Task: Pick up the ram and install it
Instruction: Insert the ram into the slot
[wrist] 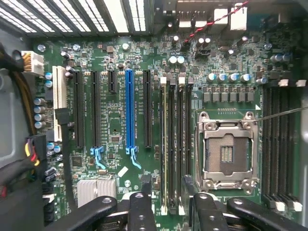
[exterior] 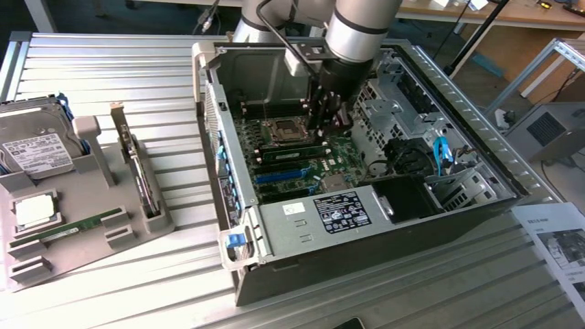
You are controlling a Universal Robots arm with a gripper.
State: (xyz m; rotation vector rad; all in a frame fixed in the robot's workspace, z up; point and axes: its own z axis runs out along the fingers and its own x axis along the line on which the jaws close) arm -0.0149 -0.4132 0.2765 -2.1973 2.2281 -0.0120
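Note:
A long green ram stands seated in one of the memory slots beside the empty CPU socket. In the exterior view that ram lies across the motherboard, just in front of the socket. My gripper is down inside the open computer case, directly over that stick. My gripper is open, its black fingers apart on either side of the slot line with nothing held. A second green ram rests on the grey holder at the exterior view's left.
The holder also carries a hard drive, a square silvery CPU chip and an upright expansion card. Case walls, drive cages and cables surround the motherboard. A printed sheet lies at the exterior view's right.

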